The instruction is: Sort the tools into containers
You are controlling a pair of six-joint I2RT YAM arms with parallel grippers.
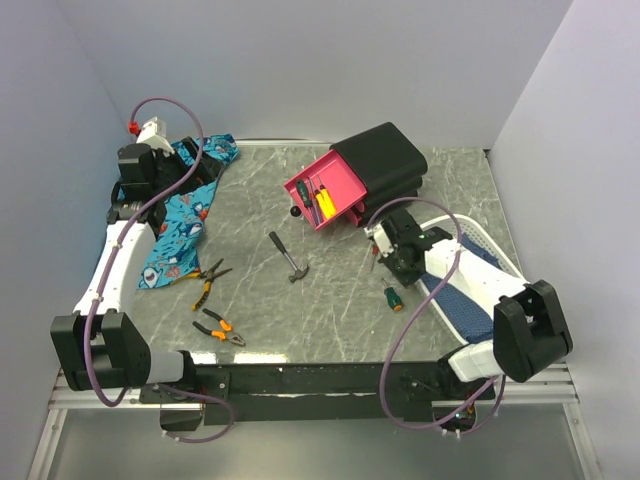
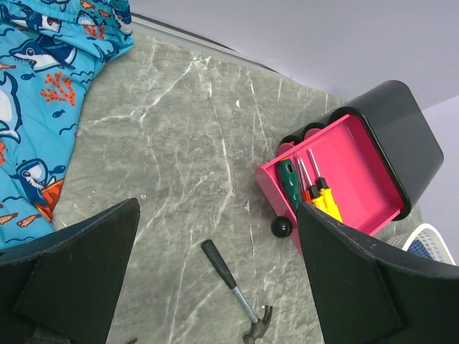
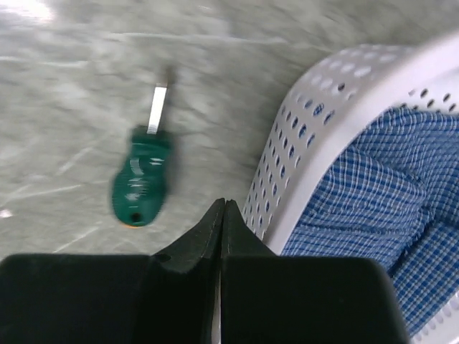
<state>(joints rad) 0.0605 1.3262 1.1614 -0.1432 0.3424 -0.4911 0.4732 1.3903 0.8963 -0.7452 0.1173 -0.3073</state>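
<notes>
My right claw [image 3: 222,215] is clenched on nothing, near the green screwdriver [image 3: 140,183] lying on the tabletop [image 3: 64,107]. My left claw [image 2: 216,215] hangs released; the pink drawer [image 2: 362,158] holds other screwdrivers [image 2: 315,190].

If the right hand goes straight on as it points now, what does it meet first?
Most likely the bare table, in the gap between the green screwdriver and the white basket. The shut right hand aims between them; depth is unclear, so it might graze the basket.
</notes>
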